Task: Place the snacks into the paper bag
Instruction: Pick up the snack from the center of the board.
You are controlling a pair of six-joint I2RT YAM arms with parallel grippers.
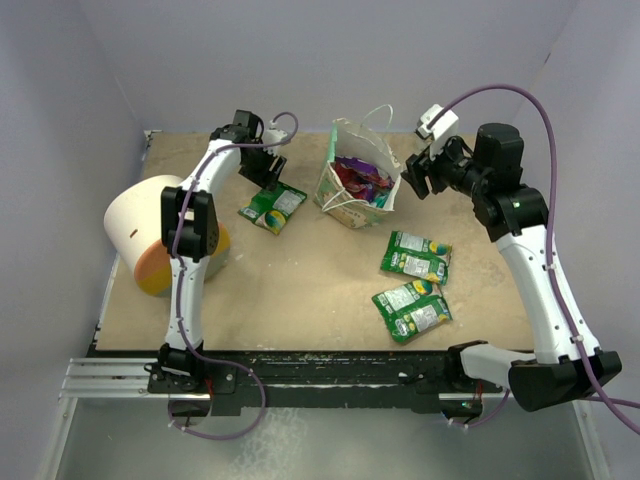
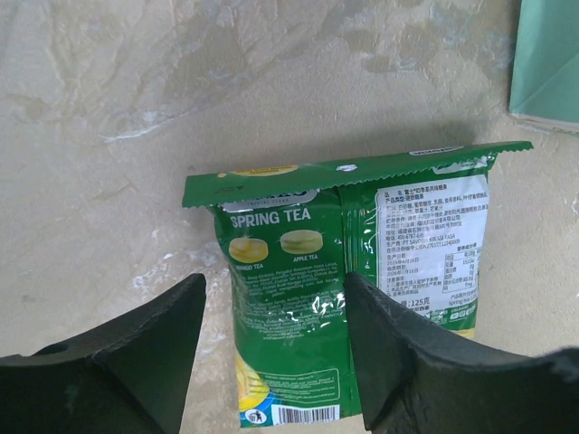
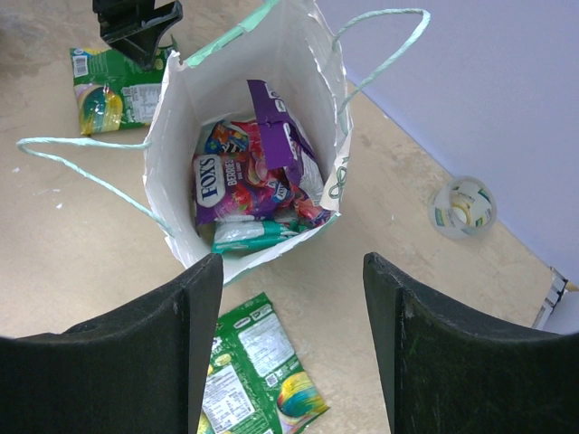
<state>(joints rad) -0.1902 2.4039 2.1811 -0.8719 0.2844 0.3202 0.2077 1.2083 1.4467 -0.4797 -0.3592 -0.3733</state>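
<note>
Black fingers of the left gripper fill the bottom of the left wrist view. They are spread wide and hold nothing, one to the left of a green packet lying flat beneath them, the other over its middle seam. The packet shows "SPRING TEA" on one half and its white label on the other, and I cannot tell whether the fingers touch it. From above, this gripper and the packet sit near the far edge of the table, left of the middle. Just right of them stands the bag, mouth open, at the middle of the far edge. The right gripper hangs over the bag's right side, its jaws likewise parted and empty. Its camera looks down past the bag's wall onto purple FOXS packets and a teal packet already inside. One green packet lies on the table between that gripper's fingers. In the overhead view, two green packets lie toward the right edge, one nearer the bag and one nearer the front edge. A tape roll lies beyond the bag by the far edge. A cream cone with an orange end rests at the left edge.
</note>
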